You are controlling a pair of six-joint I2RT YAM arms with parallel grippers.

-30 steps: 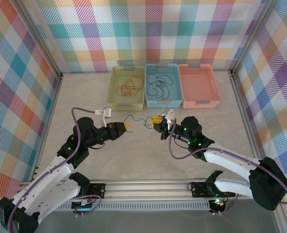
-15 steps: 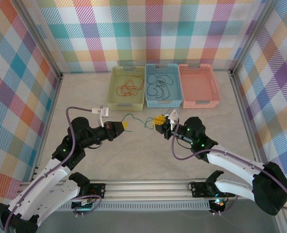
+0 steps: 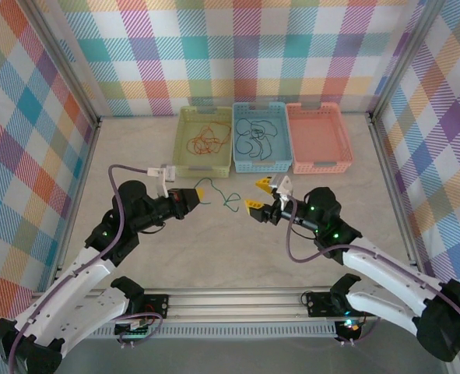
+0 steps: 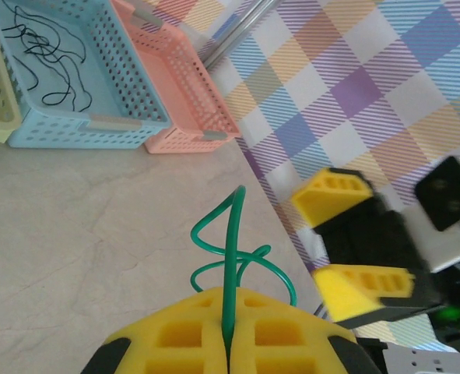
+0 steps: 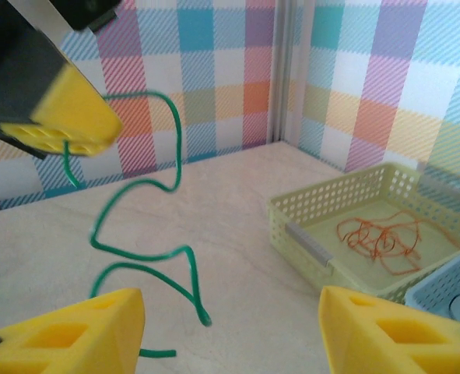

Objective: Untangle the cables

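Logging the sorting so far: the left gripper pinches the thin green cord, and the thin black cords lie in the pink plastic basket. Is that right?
The basket is wrong: the thin black cords lie in the light blue plastic basket, as the top external view shows. The left gripper does pinch the thin green cord.

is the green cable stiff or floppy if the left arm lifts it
Probably springy rather than limp: the green cable holds kinked loops while standing out from the left gripper. Likely very light, being so thin. Its free end may swing.
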